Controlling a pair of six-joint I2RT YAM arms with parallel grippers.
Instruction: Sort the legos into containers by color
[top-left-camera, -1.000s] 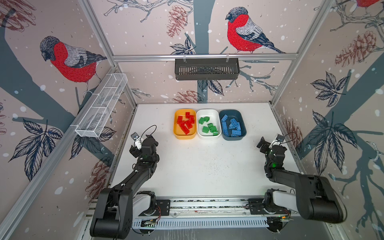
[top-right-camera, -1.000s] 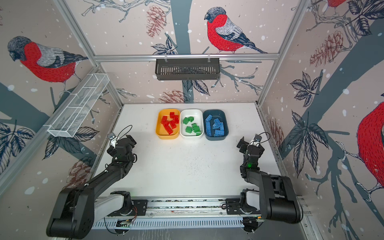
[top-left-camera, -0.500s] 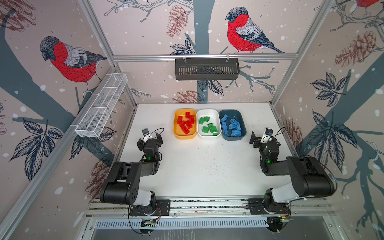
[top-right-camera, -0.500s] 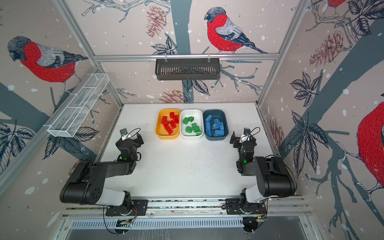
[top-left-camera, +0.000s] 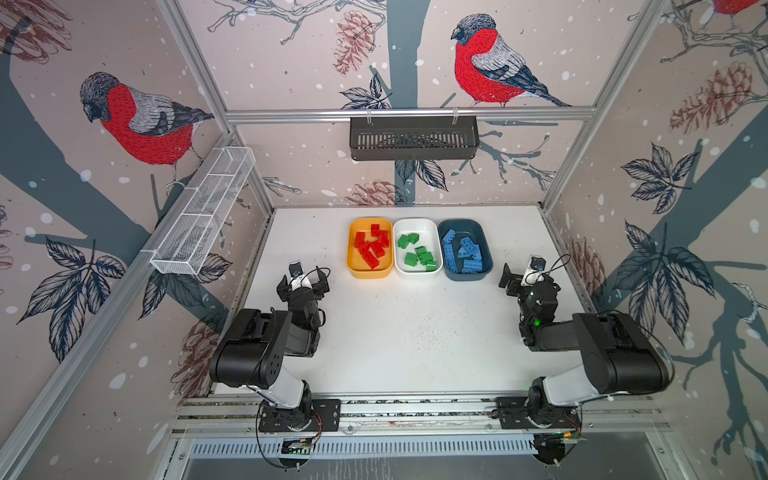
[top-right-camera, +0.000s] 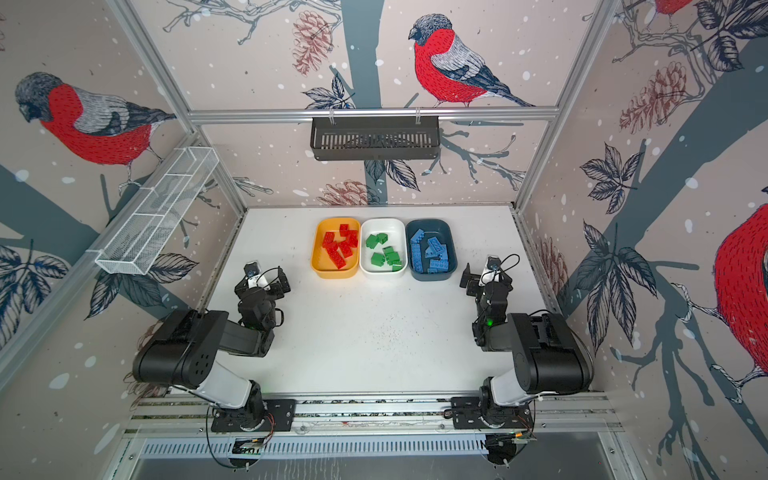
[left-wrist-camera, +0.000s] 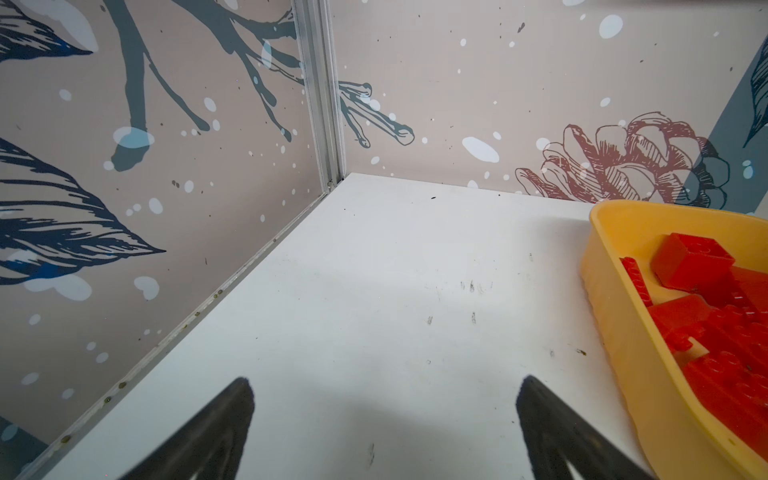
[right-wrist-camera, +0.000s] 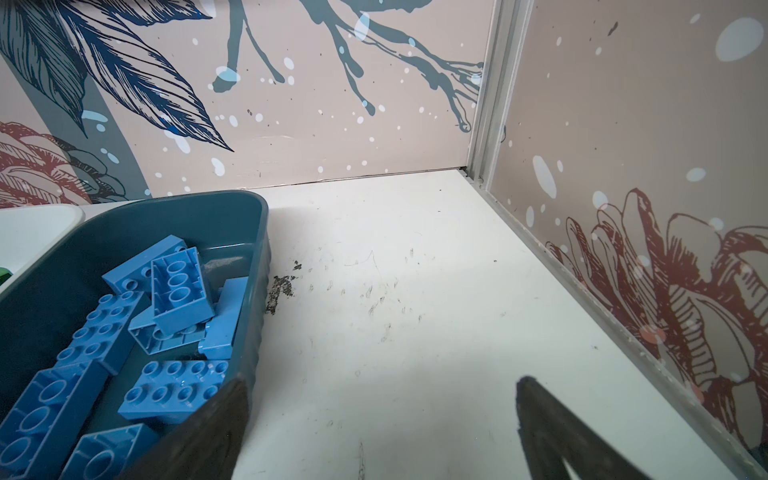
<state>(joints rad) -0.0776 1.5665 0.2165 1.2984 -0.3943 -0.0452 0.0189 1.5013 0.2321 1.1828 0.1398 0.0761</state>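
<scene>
Legos (top-left-camera: 371, 249) in three colours, three containers (top-left-camera: 415, 273), one colour each

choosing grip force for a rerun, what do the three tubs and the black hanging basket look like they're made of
The yellow tub, white tub and teal tub: probably moulded plastic, smooth and semi-matte, judging by the rounded seamless corners and soft sheen. The black basket: thin slotted sheet, matte; painted metal or plastic, cannot tell.
</scene>
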